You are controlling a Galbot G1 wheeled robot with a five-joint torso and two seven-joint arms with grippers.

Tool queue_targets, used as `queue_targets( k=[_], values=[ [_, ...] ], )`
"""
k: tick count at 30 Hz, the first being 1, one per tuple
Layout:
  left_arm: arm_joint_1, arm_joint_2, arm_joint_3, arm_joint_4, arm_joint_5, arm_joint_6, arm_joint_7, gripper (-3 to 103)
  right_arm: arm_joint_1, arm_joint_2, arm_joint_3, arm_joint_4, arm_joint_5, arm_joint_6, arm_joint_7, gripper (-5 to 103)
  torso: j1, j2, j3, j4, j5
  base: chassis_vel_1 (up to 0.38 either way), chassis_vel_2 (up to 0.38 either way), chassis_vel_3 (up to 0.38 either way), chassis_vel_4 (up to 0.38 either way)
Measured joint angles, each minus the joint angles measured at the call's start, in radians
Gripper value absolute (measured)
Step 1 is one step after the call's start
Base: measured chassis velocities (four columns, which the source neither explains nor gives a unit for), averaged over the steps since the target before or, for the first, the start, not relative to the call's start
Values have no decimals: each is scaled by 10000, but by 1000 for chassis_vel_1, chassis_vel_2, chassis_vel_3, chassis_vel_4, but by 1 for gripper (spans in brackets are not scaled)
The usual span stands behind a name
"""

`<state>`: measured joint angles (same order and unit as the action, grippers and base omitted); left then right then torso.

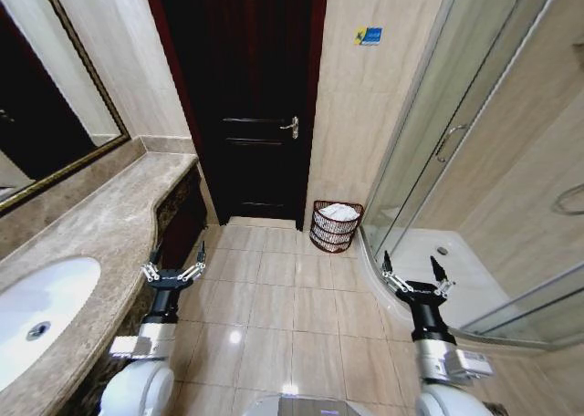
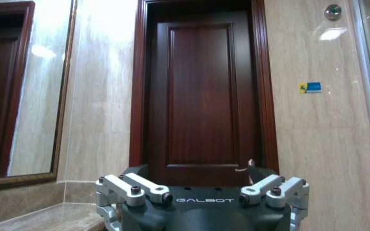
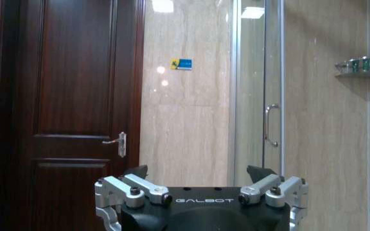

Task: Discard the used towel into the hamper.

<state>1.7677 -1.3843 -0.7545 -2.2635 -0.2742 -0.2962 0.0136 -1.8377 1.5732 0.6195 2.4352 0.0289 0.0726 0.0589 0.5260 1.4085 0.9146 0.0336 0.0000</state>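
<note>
Room: tiled bathroom floor (image 1: 274,316), with a dark wooden door (image 1: 251,97) straight ahead and a glass shower enclosure (image 1: 474,161) on the right.
Tabletop: marble tabletop (image 1: 100,224) along the left wall; its white basin (image 1: 36,316) is cut off at the picture's edge.
Hamper: the hamper (image 1: 335,226) stands on the floor against the wall, between the door and the shower glass, well ahead of both arms.
Towel: a white towel (image 1: 339,213) lies inside the hamper, its lower part hidden behind the openwork wall.
Left gripper: left gripper (image 1: 173,259) is raised beside the tabletop's front edge, fingers spread wide, holding nothing.
Right gripper: right gripper (image 1: 416,272) is raised near the shower's curved base, fingers spread wide, empty.
Wrist views: the fingertips are visible in the lower part of the frame.
</note>
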Motion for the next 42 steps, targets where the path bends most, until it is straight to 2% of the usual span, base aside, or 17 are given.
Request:
queue_targets(
  k=[42],
  values=[
    [1,1,-1,-1,-3,0,-4,100,-6,-2,0,2,1,-2,-6,100,0,1,0,0,0,0,0,0,0]
  ],
)
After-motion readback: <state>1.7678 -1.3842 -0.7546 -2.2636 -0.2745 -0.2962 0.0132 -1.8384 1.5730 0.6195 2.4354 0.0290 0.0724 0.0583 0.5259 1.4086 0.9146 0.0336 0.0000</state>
